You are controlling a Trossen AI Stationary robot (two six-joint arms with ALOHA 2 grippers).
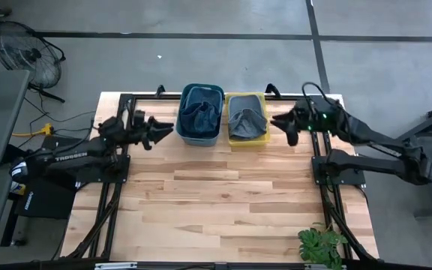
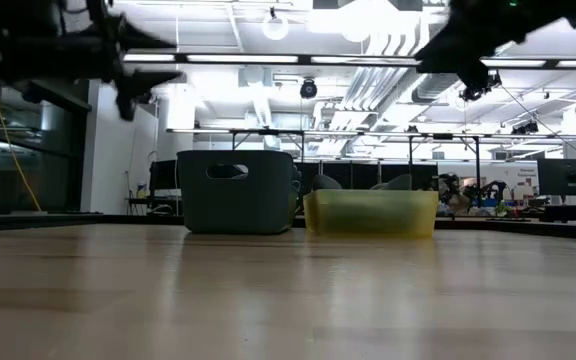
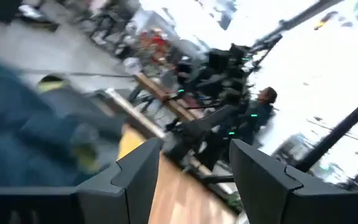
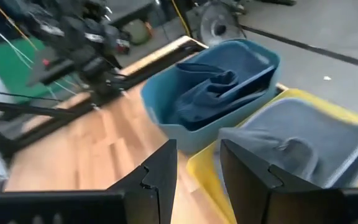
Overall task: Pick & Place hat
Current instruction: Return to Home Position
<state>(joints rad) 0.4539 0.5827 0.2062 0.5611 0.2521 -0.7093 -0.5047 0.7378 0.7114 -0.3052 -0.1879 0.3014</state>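
We take 12 o'clock as the far edge of the wooden surface (image 1: 238, 202) in the high view. The two dark arms come in from 9 and 3 o'clock, both raised above the wood.

The left hand (image 1: 163, 130) hangs just beside the blue bin (image 1: 198, 140), which lies at its 3 o'clock. Its fingers are parted partway and hold nothing. The right hand (image 1: 278, 122) hangs just beside the yellow bin (image 1: 247, 142), which lies at its 9 o'clock. Its fingers show a narrower gap, also empty.

We count two bins, touching side by side at 12 o'clock on the surface, each with its long axis running from 12 to 6. The blue caps (image 1: 199, 116) lie bundled in the blue bin and the gray caps (image 1: 246, 122) in the yellow one. The cloth is too heaped for us to count caps in either. We see no cap on the bare wood.

The left arm is nearer the blue bin and the right arm nearer the yellow. We judge the sorting done, so each hand need only draw back outward, the left toward 9 and the right toward 3, with the bins between them.

One small plant (image 1: 321, 244) sits at 5 o'clock, well apart from both hands.
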